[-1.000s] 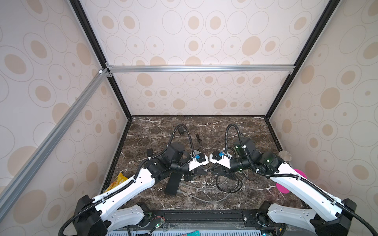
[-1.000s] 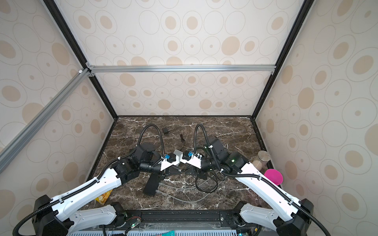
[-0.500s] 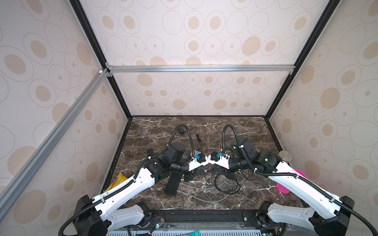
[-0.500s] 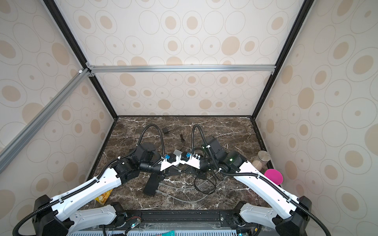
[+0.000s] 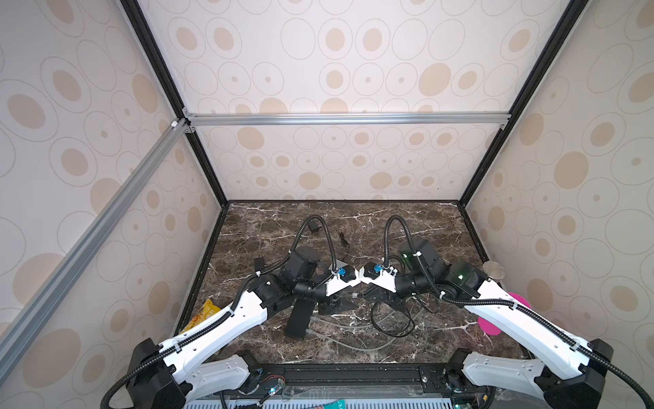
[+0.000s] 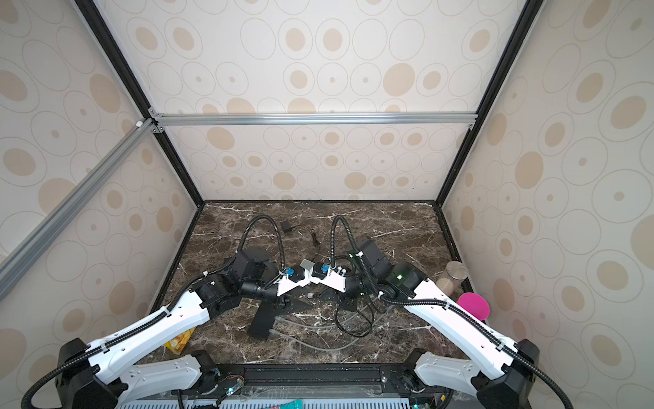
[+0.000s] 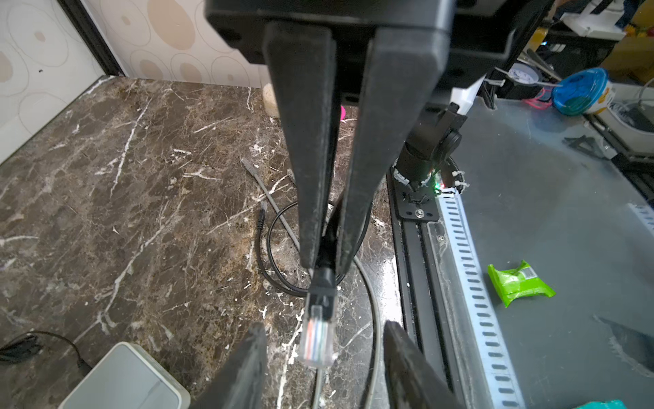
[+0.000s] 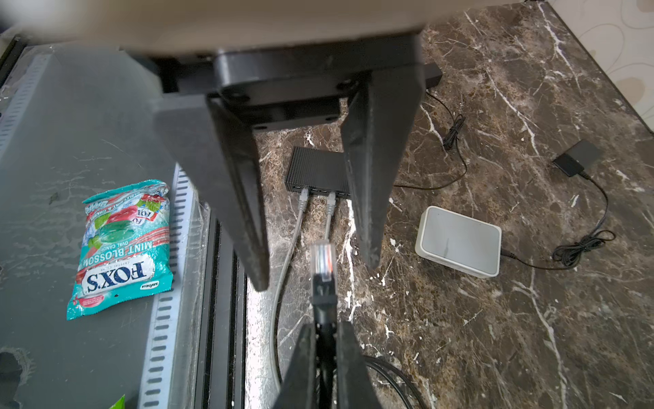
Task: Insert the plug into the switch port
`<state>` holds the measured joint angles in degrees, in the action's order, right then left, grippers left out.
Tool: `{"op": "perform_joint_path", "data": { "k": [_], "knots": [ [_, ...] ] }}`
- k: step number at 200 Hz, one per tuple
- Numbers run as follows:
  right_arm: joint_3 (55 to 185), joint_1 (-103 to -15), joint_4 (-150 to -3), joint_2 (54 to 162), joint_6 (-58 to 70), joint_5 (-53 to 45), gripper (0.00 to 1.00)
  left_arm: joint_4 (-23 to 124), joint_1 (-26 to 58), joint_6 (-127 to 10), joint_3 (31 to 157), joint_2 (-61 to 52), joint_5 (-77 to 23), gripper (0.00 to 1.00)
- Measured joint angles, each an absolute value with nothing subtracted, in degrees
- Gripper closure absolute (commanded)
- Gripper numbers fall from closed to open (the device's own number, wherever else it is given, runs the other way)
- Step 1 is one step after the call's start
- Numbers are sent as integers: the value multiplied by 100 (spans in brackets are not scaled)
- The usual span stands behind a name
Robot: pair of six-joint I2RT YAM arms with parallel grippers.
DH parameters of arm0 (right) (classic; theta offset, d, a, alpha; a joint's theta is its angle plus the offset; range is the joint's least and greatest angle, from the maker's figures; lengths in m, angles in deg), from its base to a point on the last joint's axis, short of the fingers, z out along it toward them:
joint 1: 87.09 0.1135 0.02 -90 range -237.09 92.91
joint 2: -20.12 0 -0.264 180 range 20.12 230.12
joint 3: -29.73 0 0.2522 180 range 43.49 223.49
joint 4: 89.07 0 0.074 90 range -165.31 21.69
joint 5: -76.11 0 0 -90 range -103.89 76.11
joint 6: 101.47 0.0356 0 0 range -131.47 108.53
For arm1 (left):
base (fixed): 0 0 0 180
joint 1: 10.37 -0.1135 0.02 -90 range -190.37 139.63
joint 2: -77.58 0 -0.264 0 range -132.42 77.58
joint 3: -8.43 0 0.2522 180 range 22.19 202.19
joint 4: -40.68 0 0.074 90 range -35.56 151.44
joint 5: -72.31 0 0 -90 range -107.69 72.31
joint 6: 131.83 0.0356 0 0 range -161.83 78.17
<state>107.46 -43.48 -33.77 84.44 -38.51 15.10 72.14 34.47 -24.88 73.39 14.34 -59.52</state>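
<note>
Handover pose: the right hand pinches the black cable just behind the clear plug, holding it in the air above the middle of the bench. The left hand faces it with its fingers spread to either side of the plug's tip, not touching it. The black switch lies flat on the bench nearer the front edge, with two grey cables seated in its ports.

Bright, even light, soft shadows; wide-angle edges bend, nearest parts blur
</note>
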Motion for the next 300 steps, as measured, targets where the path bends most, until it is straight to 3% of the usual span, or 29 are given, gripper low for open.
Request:
{"op": "perform_joint_path", "data": {
  "k": [90, 118, 154, 193, 253, 274, 300],
  "knots": [
    [10746, -4857, -3571, 8258, -3156, 1645, 100, 6941, 3006, -2643, 6920, 2295, -5985, 49],
    [10743, -5325, -3875, 8229, -2741, 2039, 100, 6584, 2374, -3181, 6583, 2446, -6157, 38],
    [10949, -5880, -4179, 8413, -2354, 1812, 100, 5977, 1801, -4079, 6306, 2387, -5877, 33],
    [12138, -6680, -4609, 9178, -2241, 1051, 100, 5500, 1655, -4458, 6233, 1974, -5156, 31],
    [14992, -6756, -4380, 10441, -3237, -348, 100, 5437, 1380, -4549, 7431, 475, -4623, 32],
    [14708, -6756, -4408, 10328, -3272, -361, 100, 5288, 1327, -4547, 7796, 90, -4632, 35],
    [13099, -6750, -4734, 9851, -3032, -215, 100, 5091, 1244, -4547, 7733, -153, -4721, 35]
  ]
}}
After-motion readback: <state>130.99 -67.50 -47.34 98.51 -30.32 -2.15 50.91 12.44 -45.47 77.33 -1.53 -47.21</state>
